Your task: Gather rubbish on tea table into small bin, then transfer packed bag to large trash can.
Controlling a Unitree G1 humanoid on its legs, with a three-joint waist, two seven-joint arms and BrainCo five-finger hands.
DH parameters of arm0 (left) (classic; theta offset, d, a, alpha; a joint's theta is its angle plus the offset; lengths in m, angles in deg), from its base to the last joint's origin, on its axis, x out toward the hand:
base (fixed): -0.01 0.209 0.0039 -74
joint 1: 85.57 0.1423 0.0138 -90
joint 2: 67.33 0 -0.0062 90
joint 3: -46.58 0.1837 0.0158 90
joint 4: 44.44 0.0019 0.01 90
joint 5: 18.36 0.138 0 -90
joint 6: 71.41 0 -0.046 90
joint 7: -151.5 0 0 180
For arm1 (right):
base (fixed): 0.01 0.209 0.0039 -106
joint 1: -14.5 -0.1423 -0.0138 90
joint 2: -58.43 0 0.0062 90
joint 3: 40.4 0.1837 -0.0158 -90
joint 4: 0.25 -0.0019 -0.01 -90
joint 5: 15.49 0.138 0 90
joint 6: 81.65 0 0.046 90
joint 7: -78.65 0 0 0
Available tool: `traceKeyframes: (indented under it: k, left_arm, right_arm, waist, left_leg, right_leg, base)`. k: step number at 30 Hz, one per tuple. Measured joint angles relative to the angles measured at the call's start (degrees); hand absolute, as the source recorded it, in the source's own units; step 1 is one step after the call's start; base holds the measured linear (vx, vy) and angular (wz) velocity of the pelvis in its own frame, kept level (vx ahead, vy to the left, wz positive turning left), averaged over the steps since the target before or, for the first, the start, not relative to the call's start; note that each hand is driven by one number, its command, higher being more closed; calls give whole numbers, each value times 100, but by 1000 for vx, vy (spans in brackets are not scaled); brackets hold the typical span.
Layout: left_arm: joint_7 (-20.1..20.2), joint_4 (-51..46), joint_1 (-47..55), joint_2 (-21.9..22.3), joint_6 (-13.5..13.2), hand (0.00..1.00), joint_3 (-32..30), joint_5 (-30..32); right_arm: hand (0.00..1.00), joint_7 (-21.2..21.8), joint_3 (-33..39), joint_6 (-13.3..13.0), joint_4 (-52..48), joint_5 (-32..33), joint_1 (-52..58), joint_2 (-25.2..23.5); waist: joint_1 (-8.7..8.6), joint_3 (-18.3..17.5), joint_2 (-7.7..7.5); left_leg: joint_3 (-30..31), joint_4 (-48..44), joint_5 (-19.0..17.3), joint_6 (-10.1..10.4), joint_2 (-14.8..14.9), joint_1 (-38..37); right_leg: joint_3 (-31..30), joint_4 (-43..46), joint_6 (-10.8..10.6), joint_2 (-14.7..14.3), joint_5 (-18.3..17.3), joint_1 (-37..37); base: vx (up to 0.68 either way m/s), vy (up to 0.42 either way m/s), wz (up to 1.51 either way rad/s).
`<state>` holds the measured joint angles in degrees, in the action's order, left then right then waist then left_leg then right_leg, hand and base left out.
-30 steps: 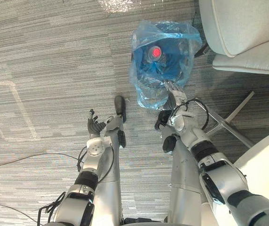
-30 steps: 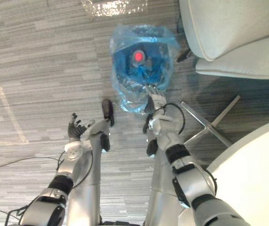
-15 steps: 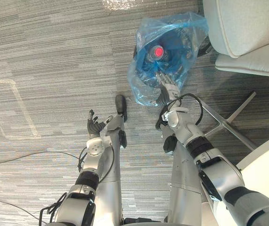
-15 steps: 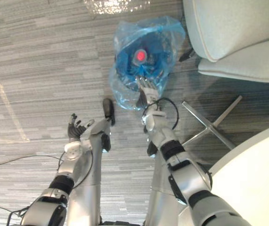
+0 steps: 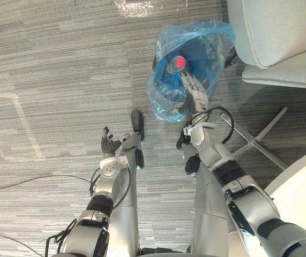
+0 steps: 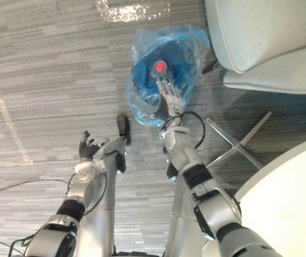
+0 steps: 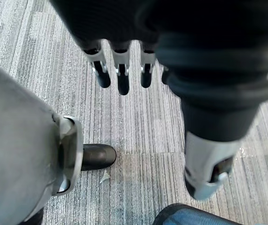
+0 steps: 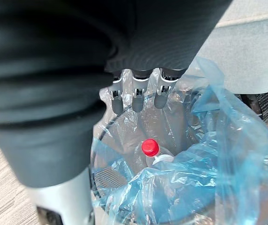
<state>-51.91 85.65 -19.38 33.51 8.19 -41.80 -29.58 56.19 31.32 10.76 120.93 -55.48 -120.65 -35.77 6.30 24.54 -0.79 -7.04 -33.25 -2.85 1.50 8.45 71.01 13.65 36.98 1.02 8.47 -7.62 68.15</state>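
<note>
Looking down at grey carpet (image 5: pixel 45 53), with a pale chair (image 5: pixel 281 32) at its upper right edge and a white table (image 5: pixel 303 182) across its lower right corner. The small bin (image 5: pixel 161 72), lined with a blue bag (image 5: pixel 163 104), stands on the carpet just beside the chair. My right hand (image 5: pixel 194 88) hovers over its mouth, fingers straight, holding nothing. My left hand (image 5: pixel 108 143) hangs over bare carpet, fingers relaxed, empty. A red-capped bottle (image 5: pixel 179 62) sits inside the bag. I judge the gathering done; next I must pinch the bag's rim and lift it out.
</note>
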Motion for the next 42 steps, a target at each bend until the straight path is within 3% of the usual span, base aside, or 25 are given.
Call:
traceKeyframes:
  k: [15,26,27,29,31,34,35,42]
  left_arm:
    - [-2,-5,-19,50,-152,0,-448,-144]
    - [-2,-18,-10,153,-150,0,-610,-242]
    - [-2,-26,-10,161,-152,0,-621,-245]
    - [-2,-67,-7,200,-159,0,-622,-252]
    - [-2,-119,22,222,-162,0,-622,-252]
    - [-1,-134,26,263,-171,0,-674,-253]
    - [-1,-134,26,270,-171,0,-678,-255]
    - [0,-224,43,371,-182,0,-736,-314]
  right_arm:
    - [0,286,17,-1182,1406,783,-1005,-368]
    - [0,689,135,-1600,1760,1525,-1296,-567]
    - [0,7,109,-792,1761,933,-1362,-681]
    - [0,-550,257,-47,2031,642,-1470,-825]
    - [0,-682,273,165,2167,616,-1481,-815]
    - [0,-705,297,256,2230,624,-1486,-818]
    - [100,-705,310,256,2232,624,-1494,-818]
    - [100,-685,467,258,2395,641,-1593,-816]
  waist:
    - [50,-28,7]
    - [150,-27,8]
    - [153,-28,8]
    - [191,-27,8]
    - [197,-27,8]
    - [210,-27,8]
    - [210,-27,8]
    - [246,-27,9]
  left_leg:
    - [290,128,104,100,-155,351]
    - [468,206,242,169,-225,507]
    - [475,231,255,172,-230,507]
    - [493,285,275,182,-241,509]
    - [523,309,309,197,-258,510]
    - [540,332,327,209,-265,514]
    - [547,338,344,212,-270,514]
    - [572,425,389,215,-314,534]
  right_leg:
    - [185,182,15,88,-168,320]
    - [307,329,14,146,-257,460]
    - [313,327,19,148,-261,468]
    - [329,328,28,153,-266,482]
    - [352,326,28,164,-266,485]
    - [358,331,30,165,-270,496]
    - [358,332,30,166,-272,498]
    - [378,334,29,201,-272,539]
  base:
    - [-9,-11,10]
    - [-11,-24,10]
    - [-19,-20,5]
    - [-23,-28,7]
    - [-18,-29,9]
    - [-16,-33,4]
    - [-18,-32,3]
    - [-18,-28,5]
